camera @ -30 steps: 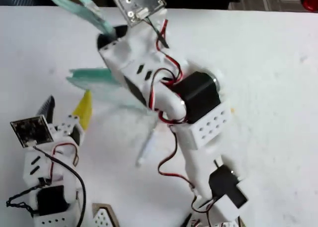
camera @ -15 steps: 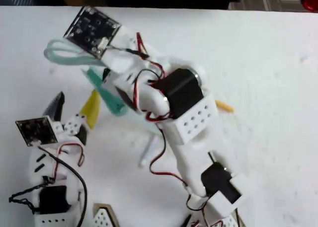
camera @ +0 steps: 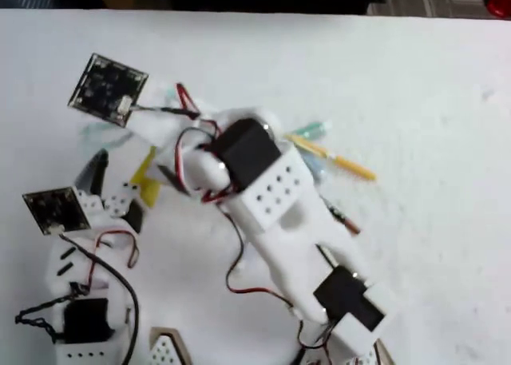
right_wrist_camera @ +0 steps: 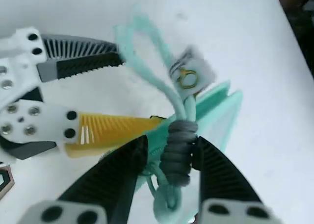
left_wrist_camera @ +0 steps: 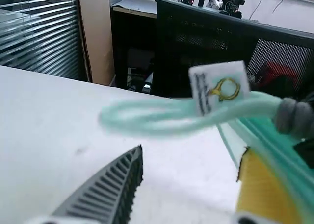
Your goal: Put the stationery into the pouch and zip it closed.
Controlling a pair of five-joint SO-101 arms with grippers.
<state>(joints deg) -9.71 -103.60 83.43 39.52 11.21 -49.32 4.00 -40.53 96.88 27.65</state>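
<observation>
The table (camera: 415, 93) is seen from above by the fixed camera, which is pointed steeply down, with the arms' bases at the near edge and the far edge bordered by a dark room. The left wrist camera is held low and close over the table, faced almost level towards the far edge and the room beyond. The right wrist camera is aimed down at the table from close above. The cord loop (left_wrist_camera: 147, 123) is shared by both wrist views, and the left gripper (right_wrist_camera: 140, 89) by all three.
</observation>
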